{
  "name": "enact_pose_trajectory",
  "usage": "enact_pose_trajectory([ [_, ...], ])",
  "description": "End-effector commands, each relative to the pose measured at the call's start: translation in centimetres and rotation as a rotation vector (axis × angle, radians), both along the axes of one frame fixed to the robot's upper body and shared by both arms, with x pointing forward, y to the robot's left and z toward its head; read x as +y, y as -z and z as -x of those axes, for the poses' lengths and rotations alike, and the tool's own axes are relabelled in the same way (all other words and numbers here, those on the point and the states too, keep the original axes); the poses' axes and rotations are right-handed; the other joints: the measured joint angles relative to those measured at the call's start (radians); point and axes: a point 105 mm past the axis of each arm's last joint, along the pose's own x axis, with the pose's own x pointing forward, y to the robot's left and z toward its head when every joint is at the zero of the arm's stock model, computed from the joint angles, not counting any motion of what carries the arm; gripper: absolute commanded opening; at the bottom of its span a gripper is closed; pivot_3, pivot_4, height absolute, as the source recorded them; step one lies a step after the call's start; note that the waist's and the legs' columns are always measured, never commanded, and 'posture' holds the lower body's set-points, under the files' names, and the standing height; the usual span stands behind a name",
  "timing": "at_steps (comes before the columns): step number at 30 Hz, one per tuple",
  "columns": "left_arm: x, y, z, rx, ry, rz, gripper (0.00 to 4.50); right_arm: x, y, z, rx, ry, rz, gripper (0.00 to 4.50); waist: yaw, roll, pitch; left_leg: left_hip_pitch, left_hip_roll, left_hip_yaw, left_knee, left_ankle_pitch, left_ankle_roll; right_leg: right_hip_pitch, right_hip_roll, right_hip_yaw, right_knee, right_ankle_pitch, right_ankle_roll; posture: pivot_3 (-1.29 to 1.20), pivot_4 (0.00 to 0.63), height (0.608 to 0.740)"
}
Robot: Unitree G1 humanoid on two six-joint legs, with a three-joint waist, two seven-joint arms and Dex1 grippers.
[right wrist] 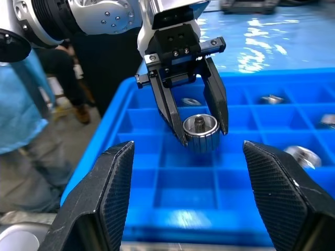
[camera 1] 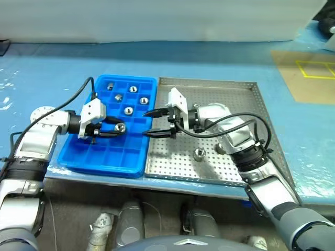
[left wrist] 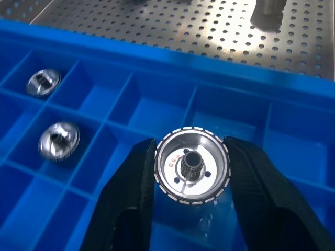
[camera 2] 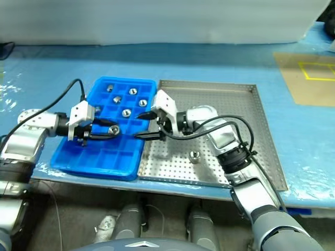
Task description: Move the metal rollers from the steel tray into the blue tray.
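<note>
My left gripper is shut on one metal roller, holding it just above the blue tray near the tray's right side. Several more rollers lie in the compartments at the tray's far end. My right gripper is open and holds nothing. It points left over the seam between the blue tray and the steel tray, facing the held roller. One roller rests on the steel tray's perforated floor near its front.
The two trays sit side by side on a blue-covered table, close to its front edge. A brown cardboard sheet with yellow tape lies at the back right. A black cable arcs over the left arm.
</note>
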Motion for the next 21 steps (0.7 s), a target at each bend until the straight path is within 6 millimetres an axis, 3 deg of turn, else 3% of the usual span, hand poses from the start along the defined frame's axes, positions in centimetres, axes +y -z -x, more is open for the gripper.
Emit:
enact_pose_trajectory([
  [1,1.5,-1.5,0.3,-0.079,-0.089,0.011,1.67,0.5,-1.2,0.0,-0.060,-0.048,-0.021,3.40,0.019,0.000,0.000,0.000,0.000,0.000,0.000,0.000,0.000,0.000,0.000,0.000,0.000,0.000,0.000,0.21,0.150,0.740],
  [4,2.6,-1.7,-0.6,-0.139,-0.205,0.051,1.67,0.7,-1.2,-0.1,-0.059,-0.055,-0.026,3.40,0.035,-0.001,0.000,0.000,0.000,-0.001,0.001,0.001,-0.001,0.000,-0.001,0.000,0.000,0.000,0.000,0.22,0.150,0.740],
  [10,2.4,-1.8,-3.0,-0.194,-0.297,0.129,1.67,0.2,-0.9,-0.5,-0.068,-0.028,-0.016,3.40,0.051,-0.001,0.000,0.004,0.000,-0.002,0.002,0.004,-0.006,0.003,0.000,0.000,0.003,0.000,0.000,0.19,0.150,0.740],
  [21,1.6,1.3,-5.7,-0.150,-0.303,0.091,1.67,-1.3,-0.5,-0.9,-0.072,0.056,-0.006,3.40,0.043,-0.003,0.000,0.003,-0.001,-0.003,0.003,0.004,-0.007,0.000,0.001,0.001,0.009,0.002,0.004,0.11,0.150,0.740],
])
